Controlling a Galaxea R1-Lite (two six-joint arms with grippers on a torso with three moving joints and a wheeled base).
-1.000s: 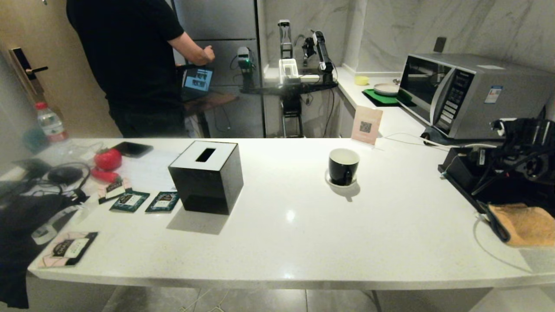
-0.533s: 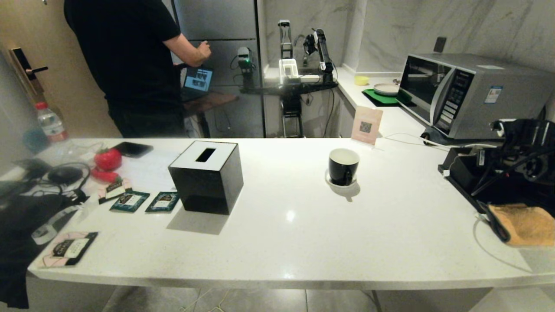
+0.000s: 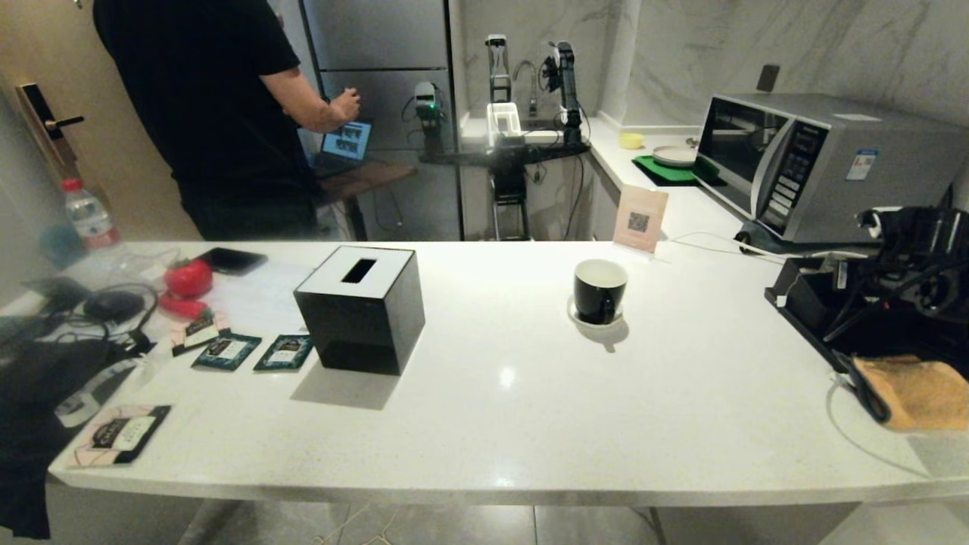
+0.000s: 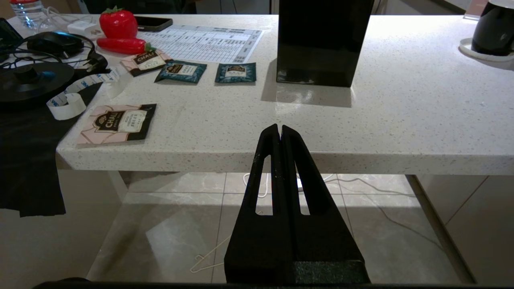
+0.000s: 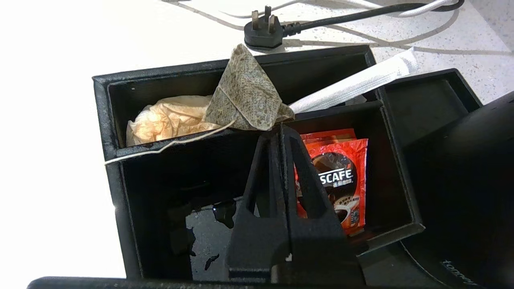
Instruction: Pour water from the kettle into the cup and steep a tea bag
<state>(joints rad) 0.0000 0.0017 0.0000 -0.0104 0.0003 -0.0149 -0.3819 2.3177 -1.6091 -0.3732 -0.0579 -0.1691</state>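
Observation:
In the right wrist view a grey-brown pyramid tea bag (image 5: 247, 92) sits on the divider of a black organiser box (image 5: 105, 104), its white string (image 5: 160, 146) trailing over the rim. My right gripper (image 5: 280, 129) is shut on the tea bag's lower corner. The matte black kettle (image 5: 461, 180) stands right beside the box. The black cup (image 3: 599, 290) rests on its white saucer (image 3: 577, 316) mid-counter, well left of my right arm (image 3: 916, 261). My left gripper (image 4: 280, 128) is shut and empty, above the level of the counter's front edge.
A black tissue box (image 3: 362, 306) stands left of centre, teal sachets (image 3: 227, 350) beyond it. Red coffee sachets (image 5: 341, 176) fill another box compartment. A plug (image 5: 263, 34) and cord lie behind the box. A microwave (image 3: 817, 163), a brown cloth (image 3: 916, 390) and a person (image 3: 212, 113) are nearby.
The person at the back has shifted to the left, and the arm on the far stand has swung upright. Neither of my arms has changed place.

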